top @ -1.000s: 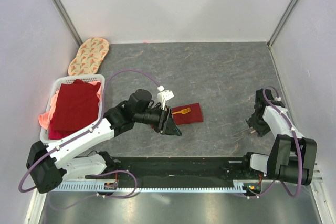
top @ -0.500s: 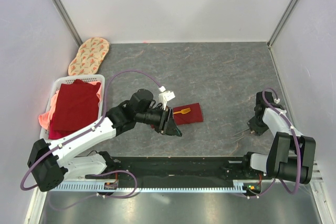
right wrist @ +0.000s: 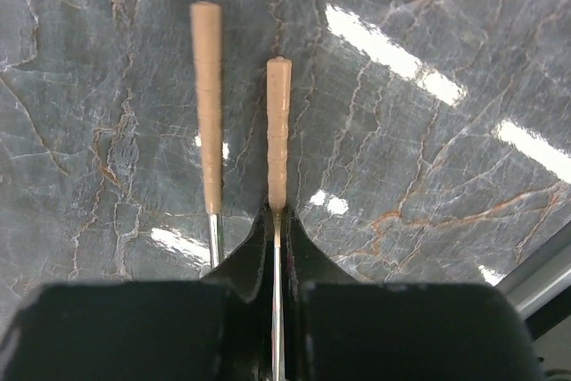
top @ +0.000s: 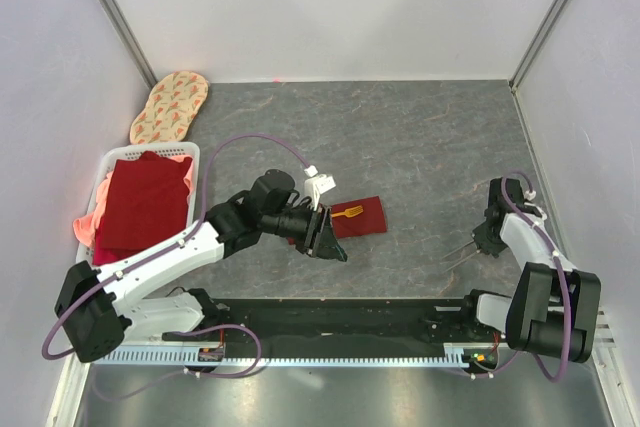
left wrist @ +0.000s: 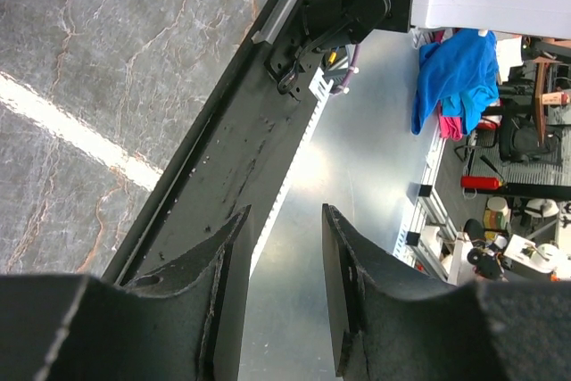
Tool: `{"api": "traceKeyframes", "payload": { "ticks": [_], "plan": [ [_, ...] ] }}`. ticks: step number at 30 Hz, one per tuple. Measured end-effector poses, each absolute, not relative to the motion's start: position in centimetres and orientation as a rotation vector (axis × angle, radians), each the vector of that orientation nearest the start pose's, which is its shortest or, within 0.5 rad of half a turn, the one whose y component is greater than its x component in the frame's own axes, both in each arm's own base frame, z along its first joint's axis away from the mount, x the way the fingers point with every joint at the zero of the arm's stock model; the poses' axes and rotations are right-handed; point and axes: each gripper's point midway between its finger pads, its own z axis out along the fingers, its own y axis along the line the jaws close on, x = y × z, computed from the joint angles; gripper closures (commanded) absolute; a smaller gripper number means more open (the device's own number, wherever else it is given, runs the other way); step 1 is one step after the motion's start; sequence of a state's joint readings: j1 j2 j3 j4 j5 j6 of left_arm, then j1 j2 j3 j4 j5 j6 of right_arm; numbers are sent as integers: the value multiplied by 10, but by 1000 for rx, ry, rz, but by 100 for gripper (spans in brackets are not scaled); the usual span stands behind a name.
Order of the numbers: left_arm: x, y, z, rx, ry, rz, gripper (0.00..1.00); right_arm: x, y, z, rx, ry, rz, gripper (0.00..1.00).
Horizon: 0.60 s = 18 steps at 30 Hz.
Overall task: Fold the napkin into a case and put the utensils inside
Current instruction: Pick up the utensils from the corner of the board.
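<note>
**Ana:** Right fingers (right wrist: 302,260) are clamped on one tan-handled utensil (right wrist: 278,131), pinching its thin metal shank just below the handle. The second utensil (right wrist: 206,104) lies just beside it on the desk (right wrist: 428,60), parallel and untouched.

**Ben:** What worries you there?

**Ana:** The shank is slim and smooth, so I think it could pivot in that pinch. The handle end might droop or swing once it leaves the desk. The second utensil also sits very close to the fingers, and a sideways pull could drag it or knock it askew.

**Ben:** And where does it have to go?

**Ana:** The case (top: 360,219) lies flat in the middle of the desk, well apart from the right arm. The gold fork (top: 350,212) is at its left part. I cannot tell whether the fork is tucked under a layer or only resting on top.

**Ben:** Is the other arm helping?

**Ana:** Left fingers (left wrist: 343,301) stand open with nothing between them. From above they are right at the case's left end, but their camera shows the near rail and only a bit of the cloth.

**Ben:** So nothing pins the cloth.

**Ana:** That is my guess. A utensil pushed in could slide over the top layer, bunch the soft cloth or shove the fork out.
</note>
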<state>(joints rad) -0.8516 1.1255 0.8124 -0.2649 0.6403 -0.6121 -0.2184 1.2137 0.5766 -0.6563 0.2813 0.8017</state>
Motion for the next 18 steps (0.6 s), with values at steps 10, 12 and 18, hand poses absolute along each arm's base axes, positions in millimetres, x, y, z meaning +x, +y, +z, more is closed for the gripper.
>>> {"api": "traceKeyframes", "payload": {
  "ticks": [10,12,18],
  "plan": [
    [108,-316,200,728,2338,-1478,54,190,-65,51,1418,2290,-231,100],
    [110,-318,202,729,2339,-1486,53,199,-66,66,1363,2280,-208,100],
    [128,-322,204,690,2377,-1542,51,236,-53,109,1061,2288,-54,100]
  ]
}}
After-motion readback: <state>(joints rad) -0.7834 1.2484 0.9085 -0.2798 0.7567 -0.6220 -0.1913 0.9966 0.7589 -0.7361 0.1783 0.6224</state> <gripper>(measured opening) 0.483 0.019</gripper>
